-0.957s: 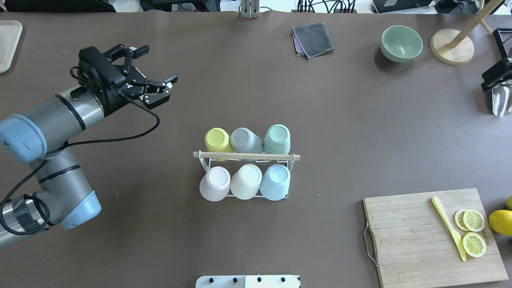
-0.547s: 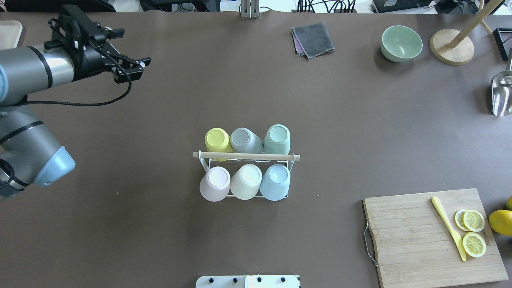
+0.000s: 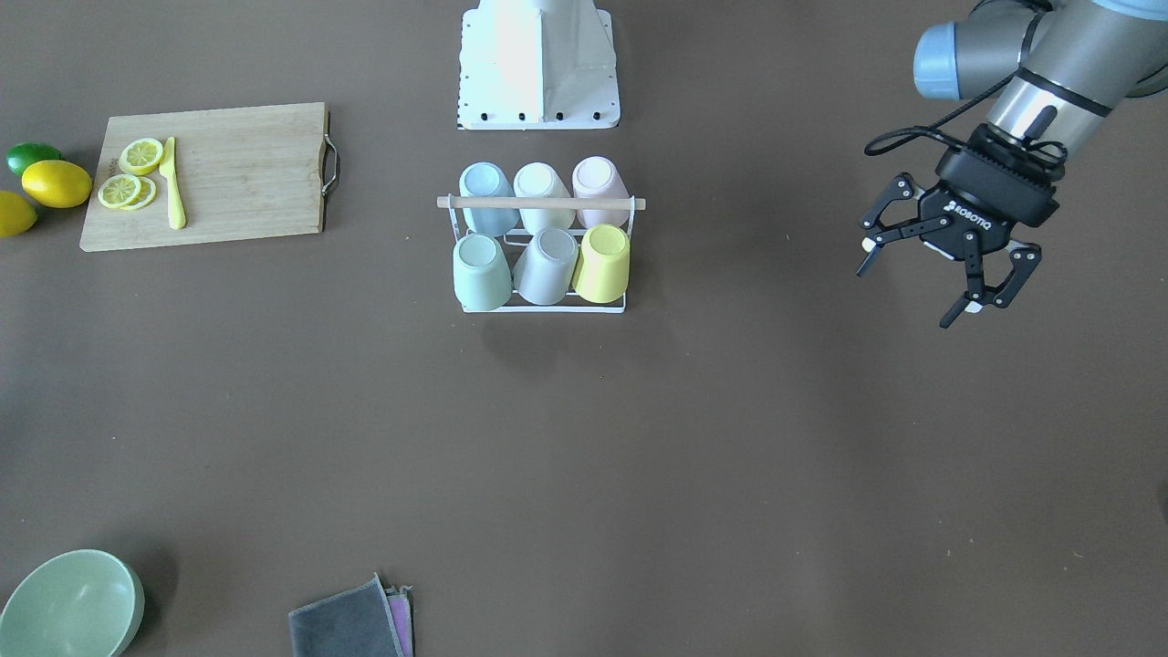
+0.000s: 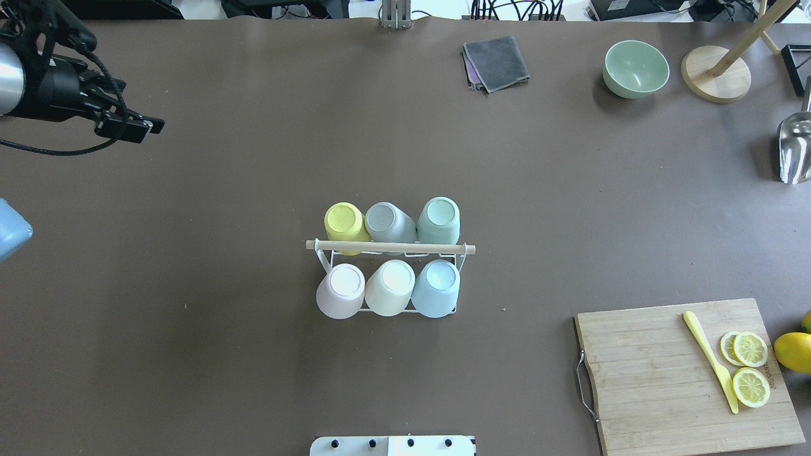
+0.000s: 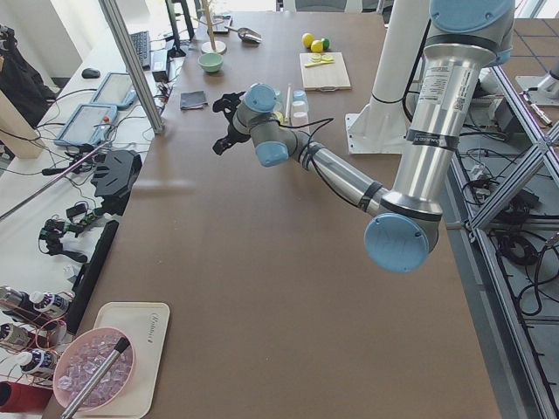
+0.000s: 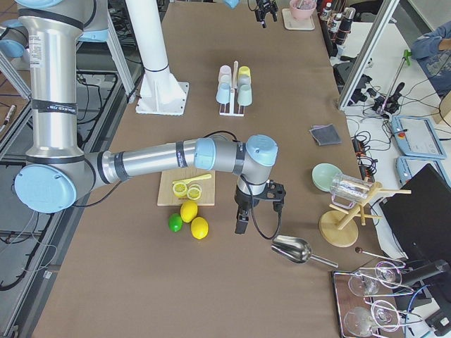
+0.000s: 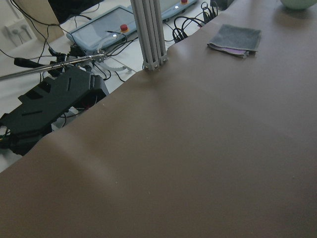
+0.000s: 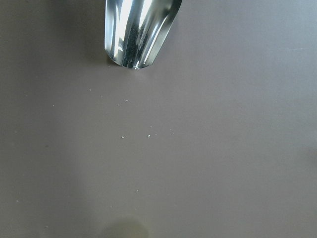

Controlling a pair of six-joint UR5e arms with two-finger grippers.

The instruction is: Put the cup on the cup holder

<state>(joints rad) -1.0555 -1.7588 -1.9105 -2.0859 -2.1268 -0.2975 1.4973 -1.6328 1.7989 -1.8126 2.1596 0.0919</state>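
Observation:
The cup holder [image 4: 389, 246], a white wire rack with a wooden rod handle, stands mid-table and also shows in the front view [image 3: 540, 203]. Six cups sit upside down on its prongs: yellow [image 4: 343, 221], grey [image 4: 383, 220], green [image 4: 438, 218], pink [image 4: 342, 288], cream [image 4: 391, 285] and blue [image 4: 437, 285]. My left gripper [image 3: 903, 297] is open and empty, raised far to the rack's left, at the overhead view's top left [image 4: 136, 130]. My right gripper [image 6: 243, 218] shows only in the right side view, near a metal scoop; it is open and empty.
A wooden cutting board [image 4: 659, 380] with lemon slices [image 4: 751, 367] and a yellow knife [image 4: 709, 361] lies front right, whole lemons [image 4: 792, 351] beside it. A green bowl [image 4: 635, 68], grey cloth [image 4: 496, 62], wooden stand [image 4: 716, 73] and metal scoop [image 4: 793, 152] are at the back right.
My left arm has drawn back from the rack towards the table's far left, its gripper still open. The right gripper has left the overhead view's right edge.

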